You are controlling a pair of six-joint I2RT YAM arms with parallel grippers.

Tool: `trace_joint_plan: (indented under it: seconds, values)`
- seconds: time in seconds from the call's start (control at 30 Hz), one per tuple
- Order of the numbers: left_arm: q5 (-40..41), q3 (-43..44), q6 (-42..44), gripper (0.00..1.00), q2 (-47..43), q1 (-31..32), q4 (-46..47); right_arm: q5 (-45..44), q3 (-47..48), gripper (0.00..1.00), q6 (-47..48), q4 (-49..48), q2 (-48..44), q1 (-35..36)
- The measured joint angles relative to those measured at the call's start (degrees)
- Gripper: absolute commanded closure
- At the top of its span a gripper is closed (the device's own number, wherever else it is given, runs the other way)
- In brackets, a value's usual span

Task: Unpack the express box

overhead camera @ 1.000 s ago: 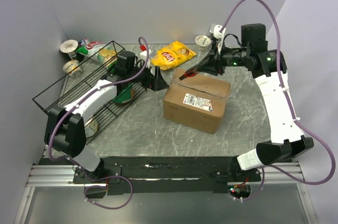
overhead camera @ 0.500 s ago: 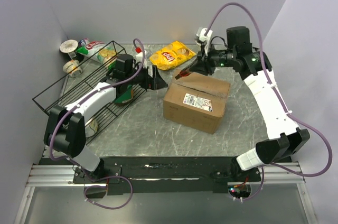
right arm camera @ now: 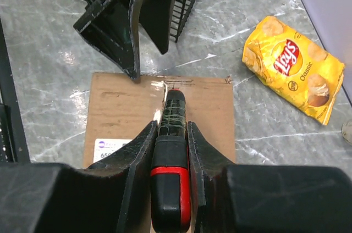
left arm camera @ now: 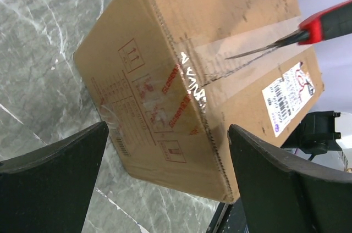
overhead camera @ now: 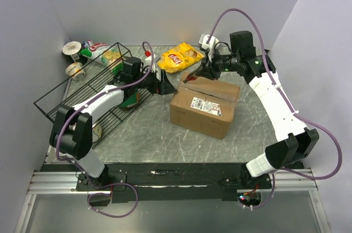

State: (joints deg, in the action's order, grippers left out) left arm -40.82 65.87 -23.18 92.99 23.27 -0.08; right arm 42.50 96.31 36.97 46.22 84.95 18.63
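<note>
The express box (overhead camera: 204, 104) is a brown carton with a white label, standing mid-table with its flaps taped down. My right gripper (overhead camera: 204, 70) hangs over its far left corner, shut on a red-and-black utility knife (overhead camera: 193, 75). The right wrist view shows the knife (right arm camera: 173, 150) clamped between both fingers (right arm camera: 137, 156), pointing along the box top (right arm camera: 118, 106). In the left wrist view, the blade (left arm camera: 258, 49) hovers above the clear tape seam on the box (left arm camera: 165, 62). My left gripper (overhead camera: 159, 82) stands open just left of the box, holding nothing.
A black wire basket (overhead camera: 82, 93) lies at the left under my left arm. A yellow Lay's bag (overhead camera: 179, 57) sits behind the box. Cups (overhead camera: 71, 49) and a green snack bag (overhead camera: 102, 51) are at the back left corner.
My right arm has moved slightly left with the knife, still at the box's far left corner. The left gripper has stayed open by the box.
</note>
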Motion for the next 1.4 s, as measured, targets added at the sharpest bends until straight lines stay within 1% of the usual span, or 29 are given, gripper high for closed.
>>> trace_joint_plan:
  seconds: [0.3,0.77,1.4]
  values:
    - [0.2,-0.4,0.2,0.04,0.9,0.4,-0.1,1.3,2.3,1.0,0.5,0.0,4.5,0.0]
    - [0.1,-0.4,0.2,0.04,1.4,0.5,0.7,2.2,4.3,1.0,0.5,1.4,4.9,0.1]
    - [0.1,-0.4,0.0,0.04,1.5,0.5,1.1,3.0,4.3,1.0,-0.3,2.6,5.0,0.1]
